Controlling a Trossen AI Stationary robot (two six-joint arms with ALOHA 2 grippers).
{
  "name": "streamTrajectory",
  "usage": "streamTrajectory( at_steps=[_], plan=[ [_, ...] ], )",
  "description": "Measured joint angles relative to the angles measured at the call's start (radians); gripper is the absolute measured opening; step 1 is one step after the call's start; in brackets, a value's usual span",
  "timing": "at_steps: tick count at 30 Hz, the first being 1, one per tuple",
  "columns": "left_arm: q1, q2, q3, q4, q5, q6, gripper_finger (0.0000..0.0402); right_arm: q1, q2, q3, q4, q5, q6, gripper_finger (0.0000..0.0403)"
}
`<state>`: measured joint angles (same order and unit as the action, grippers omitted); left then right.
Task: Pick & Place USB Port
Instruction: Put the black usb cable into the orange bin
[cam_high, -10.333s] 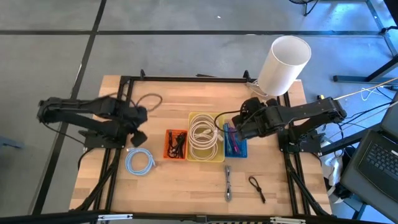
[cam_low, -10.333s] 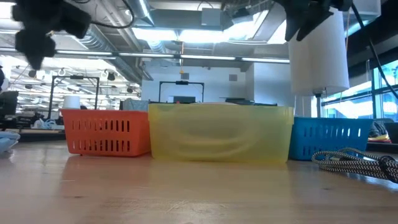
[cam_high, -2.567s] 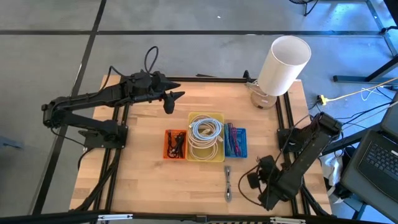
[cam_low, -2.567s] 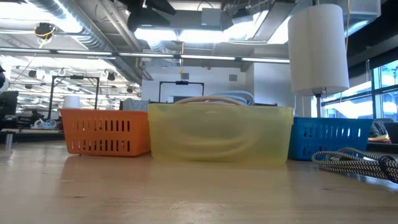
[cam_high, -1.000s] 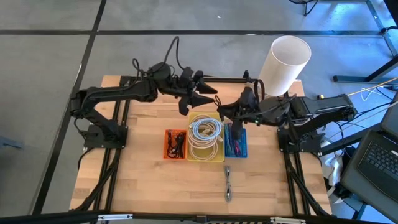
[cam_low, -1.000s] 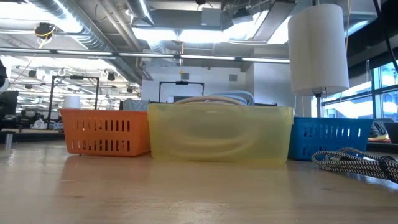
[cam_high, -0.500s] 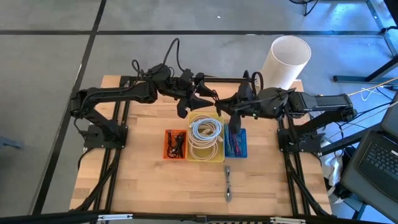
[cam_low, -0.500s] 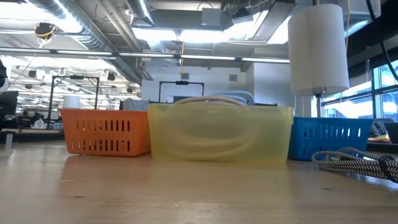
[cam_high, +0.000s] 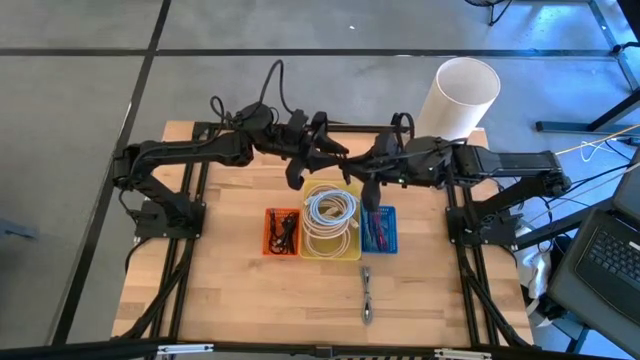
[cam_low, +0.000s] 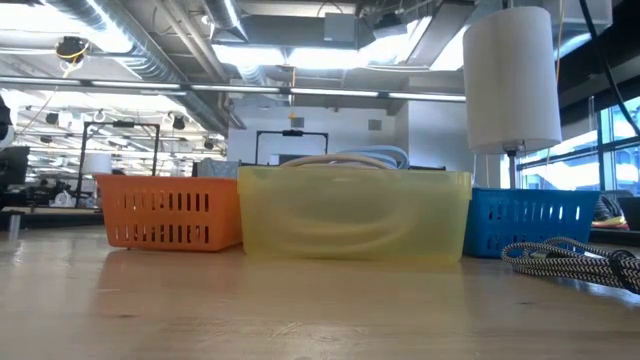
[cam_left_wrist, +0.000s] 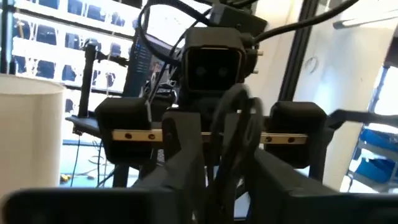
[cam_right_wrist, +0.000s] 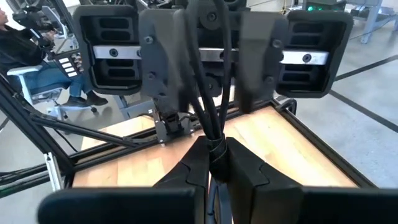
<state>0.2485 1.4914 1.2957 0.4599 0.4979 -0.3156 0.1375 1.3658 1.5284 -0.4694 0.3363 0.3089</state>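
Black cable (cam_right_wrist: 211, 121) gripped by right end effector, left (cam_high: 318, 160) closing around it

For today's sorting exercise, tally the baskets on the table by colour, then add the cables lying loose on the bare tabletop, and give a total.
Orange basket: 1
Yellow basket: 1
Blue basket: 1
Loose braided cable on the bare tabletop: 1
Total: 4

An orange basket (cam_high: 282, 231), a translucent yellow basket (cam_high: 331, 249) and a blue basket (cam_high: 389, 238) sit on pale wood table (cam_high: 250, 300).
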Motion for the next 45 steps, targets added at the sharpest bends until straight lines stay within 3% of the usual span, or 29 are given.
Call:
streamTrajectory(
  at_steps=[3,4,12,18,23,27,30,33,37,41,45],
  plan=[
    [-0.001,0.000,0.000,0.000,0.005,0.027,0.0029,0.000,0.001,0.000,-0.002,-0.001,-0.002,0.0028],
    [0.000,0.000,0.000,0.000,0.005,0.030,0.0018,0.000,0.001,0.000,-0.001,-0.001,-0.002,0.0028],
    [0.000,0.000,0.000,-0.004,-0.002,0.016,0.0008,0.000,0.001,0.000,-0.011,0.015,-0.012,0.0035],
    [0.002,-0.003,0.000,-0.007,-0.001,0.011,0.0006,0.001,-0.046,0.000,-0.047,0.029,-0.056,0.0145],
    [0.009,-0.011,0.000,-0.021,0.002,-0.001,0.0006,0.001,-0.141,0.000,-0.196,0.045,-0.028,0.0233],
    [0.018,-0.011,0.000,-0.051,0.001,-0.029,0.0006,0.001,-0.221,0.001,-0.323,0.050,0.066,0.0270],
    [0.031,-0.026,0.000,-0.194,-0.009,-0.058,0.0006,0.001,-0.270,0.001,-0.453,0.083,0.160,0.0278],
    [0.035,-0.057,0.000,-0.432,-0.117,-0.058,0.0006,0.001,-0.308,0.001,-0.573,0.102,0.261,0.0275],
    [0.034,-0.079,0.000,-0.770,-0.352,-0.092,0.0006,0.001,-0.333,0.000,-0.682,0.136,0.360,0.0265],
    [0.025,-0.081,-0.001,-1.021,-0.541,-0.244,0.0006,0.001,-0.337,0.000,-0.729,0.169,0.391,0.0257],
    [0.002,-0.080,-0.001,-1.140,-0.621,-0.429,0.0006,0.001,-0.336,0.000,-0.735,0.195,0.364,0.0251]
  ],
)
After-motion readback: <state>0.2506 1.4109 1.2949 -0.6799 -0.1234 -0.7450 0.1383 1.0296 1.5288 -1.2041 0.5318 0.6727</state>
